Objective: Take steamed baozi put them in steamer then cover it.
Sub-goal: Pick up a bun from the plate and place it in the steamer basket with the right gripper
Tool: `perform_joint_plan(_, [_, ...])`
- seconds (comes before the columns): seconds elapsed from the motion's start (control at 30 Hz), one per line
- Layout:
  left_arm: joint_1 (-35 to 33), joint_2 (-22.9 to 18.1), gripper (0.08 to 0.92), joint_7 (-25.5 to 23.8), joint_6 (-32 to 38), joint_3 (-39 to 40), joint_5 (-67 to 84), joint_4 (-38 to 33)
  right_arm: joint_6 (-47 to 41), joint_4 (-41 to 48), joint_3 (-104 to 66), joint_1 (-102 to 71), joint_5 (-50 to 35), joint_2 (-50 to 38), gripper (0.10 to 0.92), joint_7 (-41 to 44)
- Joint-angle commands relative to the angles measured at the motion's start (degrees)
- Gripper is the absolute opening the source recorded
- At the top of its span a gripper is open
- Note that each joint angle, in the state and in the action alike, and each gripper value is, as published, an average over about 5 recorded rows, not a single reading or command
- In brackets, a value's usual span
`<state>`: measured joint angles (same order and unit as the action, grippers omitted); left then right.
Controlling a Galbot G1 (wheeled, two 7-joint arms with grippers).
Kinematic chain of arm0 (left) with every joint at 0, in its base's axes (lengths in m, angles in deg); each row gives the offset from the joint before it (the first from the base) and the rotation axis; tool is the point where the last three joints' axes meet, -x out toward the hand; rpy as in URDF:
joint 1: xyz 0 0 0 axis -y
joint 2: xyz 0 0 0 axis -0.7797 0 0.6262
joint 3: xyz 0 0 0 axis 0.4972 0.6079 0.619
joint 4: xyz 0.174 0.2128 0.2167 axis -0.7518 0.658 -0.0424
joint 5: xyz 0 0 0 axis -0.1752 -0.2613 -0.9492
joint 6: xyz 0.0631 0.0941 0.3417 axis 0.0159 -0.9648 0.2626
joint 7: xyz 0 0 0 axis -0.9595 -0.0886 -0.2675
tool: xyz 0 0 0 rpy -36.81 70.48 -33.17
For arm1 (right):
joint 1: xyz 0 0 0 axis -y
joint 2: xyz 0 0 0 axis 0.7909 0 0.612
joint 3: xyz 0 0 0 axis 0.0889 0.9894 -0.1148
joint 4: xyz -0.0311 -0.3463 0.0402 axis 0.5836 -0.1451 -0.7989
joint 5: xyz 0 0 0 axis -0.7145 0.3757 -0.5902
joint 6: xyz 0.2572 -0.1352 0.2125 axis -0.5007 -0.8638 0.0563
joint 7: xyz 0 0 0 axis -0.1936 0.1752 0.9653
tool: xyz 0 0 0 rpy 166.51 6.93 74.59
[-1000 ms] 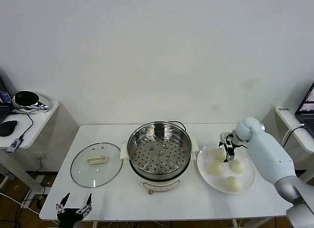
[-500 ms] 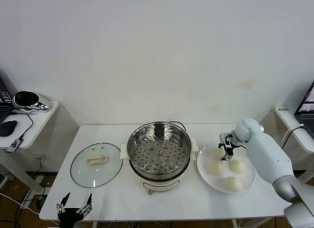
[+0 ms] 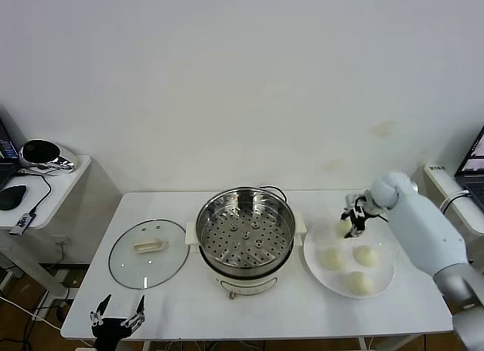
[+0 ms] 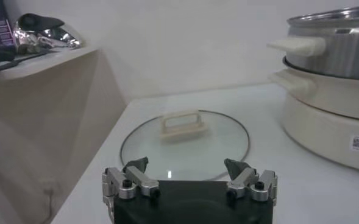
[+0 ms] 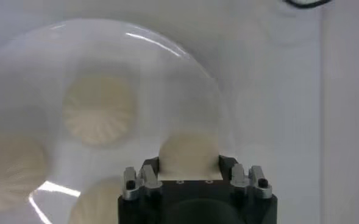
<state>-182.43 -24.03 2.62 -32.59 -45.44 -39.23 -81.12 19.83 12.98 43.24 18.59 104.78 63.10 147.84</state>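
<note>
On the far left of the white table [image 3: 227,313], near its front edge, the left gripper [image 3: 117,319] waits with its fingers spread apart and nothing between them. Just beyond it a glass lid [image 3: 148,253] lies flat on the table, its cream handle facing up. To the right of the lid stands the steamer [image 3: 246,231], uncovered, with its perforated tray bare; no bun is in it yet.

Right of the steamer is a white plate [image 3: 382,283] holding three buns [image 3: 331,259]. The right gripper [image 3: 352,221] hangs over the plate's far edge with its fingers clamped on a fourth bun [image 5: 188,152], apparently raised a little above the plate.

The likely risk is the carry across to the steamer. The bun is soft and round, so a light hold could let it slip and roll off the table, while a hard one would dent it. A low path could also knock it against the steamer's rim.

The right wrist view shows the bun sitting between the fingers; from the head view it is also visible at the gripper's fingertips. Only the left wrist view shows the lid's handle close up, along with the steamer's side handle [image 4: 298,45].
</note>
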Motion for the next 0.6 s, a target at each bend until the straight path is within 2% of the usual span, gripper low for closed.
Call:
perform_joint_plan(0.03, [0.0, 0.0, 0.823, 0.0, 0.0, 0.0, 0.0, -0.1, -0.9, -3.0, 6.5, 9.3, -8.2, -1.4, 0.602, 1.5])
perform_joint_plan(0.23, [-0.7, 0.6, 0.823, 0.5, 0.1, -0.6, 0.1, -0.6, -1.2, 0.9, 16.0, 21.8, -16.1, 6.9, 0.602, 3.1])
perform_joint_plan(0.37, [-0.7, 0.9, 0.823, 0.9, 0.2, -1.2, 0.3, -0.5, 2.5, 6.8, 18.1, 25.6, -18.0, 14.4, 0.602, 4.3])
perform_joint_plan(0.47, [-0.6, 0.8, 0.823, 1.1, 0.3, -1.8, 0.5, -0.6, 11.7, 12.2, 18.9, 26.8, -20.8, 19.4, 0.602, 5.1])
perform_joint_plan(0.6, [-0.8, 0.6, 0.823, 1.2, 0.3, -2.3, 0.6, -0.9, 30.7, 20.6, 19.9, 27.0, -26.4, 25.6, 0.603, 5.3])
